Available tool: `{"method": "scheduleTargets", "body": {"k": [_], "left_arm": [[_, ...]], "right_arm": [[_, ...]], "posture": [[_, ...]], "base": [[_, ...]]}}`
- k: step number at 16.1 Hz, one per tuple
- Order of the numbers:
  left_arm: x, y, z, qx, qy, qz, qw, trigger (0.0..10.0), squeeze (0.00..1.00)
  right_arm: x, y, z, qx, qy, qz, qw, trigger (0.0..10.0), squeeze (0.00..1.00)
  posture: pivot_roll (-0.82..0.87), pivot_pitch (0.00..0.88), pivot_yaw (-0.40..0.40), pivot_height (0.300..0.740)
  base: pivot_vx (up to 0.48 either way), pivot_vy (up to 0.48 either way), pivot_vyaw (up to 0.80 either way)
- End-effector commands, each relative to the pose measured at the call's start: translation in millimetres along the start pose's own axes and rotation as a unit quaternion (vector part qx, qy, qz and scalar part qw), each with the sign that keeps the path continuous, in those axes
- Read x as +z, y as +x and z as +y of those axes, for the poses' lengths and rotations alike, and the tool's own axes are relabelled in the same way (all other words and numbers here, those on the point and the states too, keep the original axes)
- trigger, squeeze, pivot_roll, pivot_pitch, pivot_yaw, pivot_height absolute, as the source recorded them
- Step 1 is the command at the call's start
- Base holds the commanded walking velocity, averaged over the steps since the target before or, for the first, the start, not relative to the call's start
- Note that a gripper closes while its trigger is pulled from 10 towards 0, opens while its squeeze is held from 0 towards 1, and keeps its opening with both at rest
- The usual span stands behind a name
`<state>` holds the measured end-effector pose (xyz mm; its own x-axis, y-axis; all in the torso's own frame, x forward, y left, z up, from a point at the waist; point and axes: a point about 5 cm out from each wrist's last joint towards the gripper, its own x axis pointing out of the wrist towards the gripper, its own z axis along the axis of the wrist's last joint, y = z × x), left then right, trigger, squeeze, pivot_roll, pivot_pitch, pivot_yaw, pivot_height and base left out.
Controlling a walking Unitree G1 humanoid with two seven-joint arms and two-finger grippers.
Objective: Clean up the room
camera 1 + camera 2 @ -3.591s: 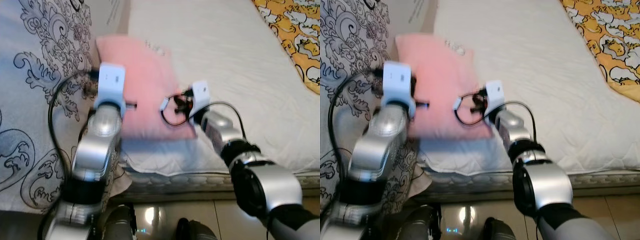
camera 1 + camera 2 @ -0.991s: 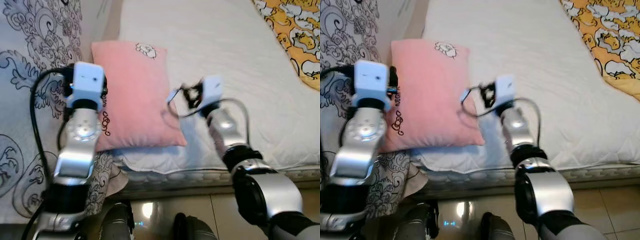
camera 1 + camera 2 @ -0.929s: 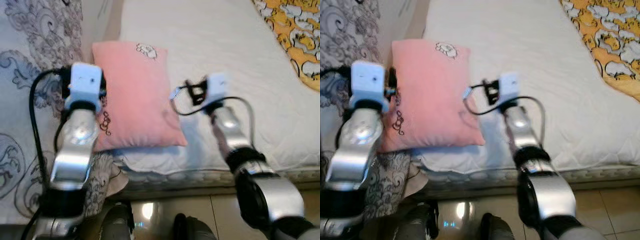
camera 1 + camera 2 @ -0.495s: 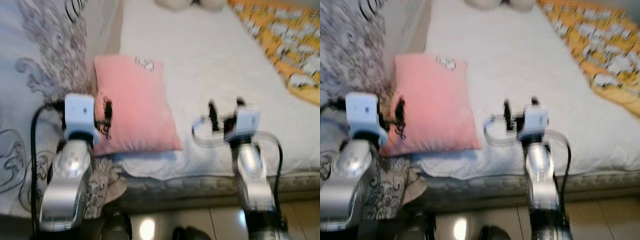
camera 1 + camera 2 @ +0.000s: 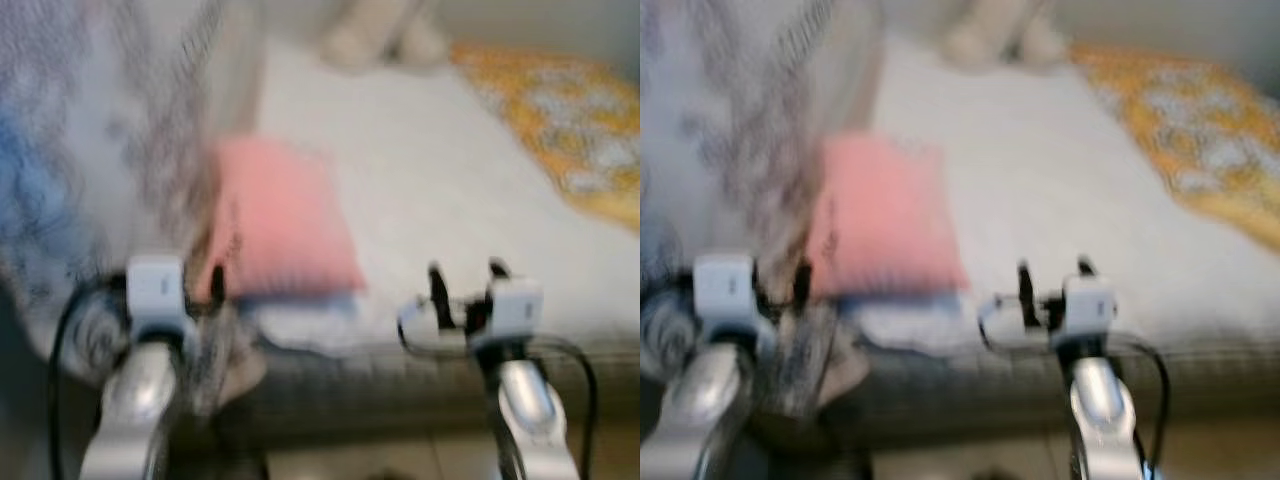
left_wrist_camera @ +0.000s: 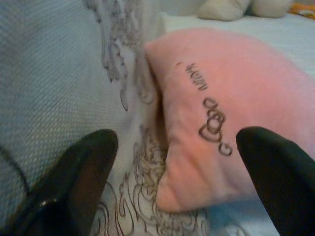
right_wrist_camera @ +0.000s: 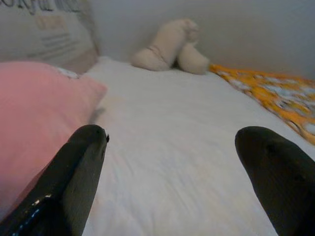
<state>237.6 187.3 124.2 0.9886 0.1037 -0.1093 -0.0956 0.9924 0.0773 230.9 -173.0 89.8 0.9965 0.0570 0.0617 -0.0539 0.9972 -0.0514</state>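
Observation:
A pink pillow [image 5: 285, 225] with dark lettering lies on the white mattress [image 5: 440, 170] at its left side, against a patterned cloth. My left gripper [image 6: 177, 172] is open and empty, just short of the pillow's [image 6: 231, 113] near left corner. Over the bed's near edge, to the right of the pillow, my right gripper [image 5: 467, 280] is held open and empty. In the right wrist view its fingers [image 7: 78, 167] frame the bare mattress, with the pillow [image 7: 34, 108] off to one side. The head views are blurred.
A grey and white patterned cloth [image 6: 59, 83] hangs along the bed's left side. A cream plush toy [image 7: 170, 46] sits at the far end by the wall. An orange and yellow blanket [image 5: 560, 120] covers the far right of the bed.
Both grippers have drawn back from the pillow to the bed's near edge, leaving it lying on the mattress. The view has lifted, so the far end of the bed shows.

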Motion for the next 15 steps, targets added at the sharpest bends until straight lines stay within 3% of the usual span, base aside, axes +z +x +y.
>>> {"method": "scheduleTargets", "body": {"k": [1,2,3,4,5,15], "left_arm": [[4,5.2,6.1,0.022,0.001,-0.008,1.0,10.0,1.0],[8,9.4,3.7,0.022,0.007,-0.014,1.0,10.0,0.0],[15,13.7,0.2,0.023,0.014,-0.026,0.999,10.0,0.0],[19,16.3,-2.3,0.022,0.035,-0.031,0.999,10.0,0.0],[21,17.2,-4.1,0.015,0.006,-0.037,0.999,10.0,0.0],[27,23.5,-1.0,0.046,0.001,-0.048,0.998,10.0,0.0]], "right_arm": [[-6,-2.7,-2.2,0.0,0.01,0.02,1.0,10.0,1.0],[-9,1.1,0.9,0.005,0.023,0.031,0.999,10.0,1.0],[-9,7.7,3.1,0.008,0.028,0.042,0.999,10.0,0.0],[-8,12.6,4.8,0.013,0.028,0.043,0.999,10.0,0.0],[-7,17.7,6.7,0.016,0.028,0.043,0.999,10.0,0.0],[-5,42.1,24.5,0.052,0.035,0.042,0.997,10.0,0.0]], "posture": [[0.04,0.0,-0.052,0.74],[0.05,0.0,-0.051,0.74],[0.05,0.0,-0.049,0.74],[0.05,0.0,-0.044,0.74],[0.05,0.0,-0.043,0.74],[0.09,0.0,-0.058,0.74]], "base": [[0.0,0.0,0.0],[0.0,0.0,0.0],[0.0,0.0,0.0],[0.0,0.0,0.0],[0.0,0.0,0.0],[0.0,-0.467,0.0]]}}
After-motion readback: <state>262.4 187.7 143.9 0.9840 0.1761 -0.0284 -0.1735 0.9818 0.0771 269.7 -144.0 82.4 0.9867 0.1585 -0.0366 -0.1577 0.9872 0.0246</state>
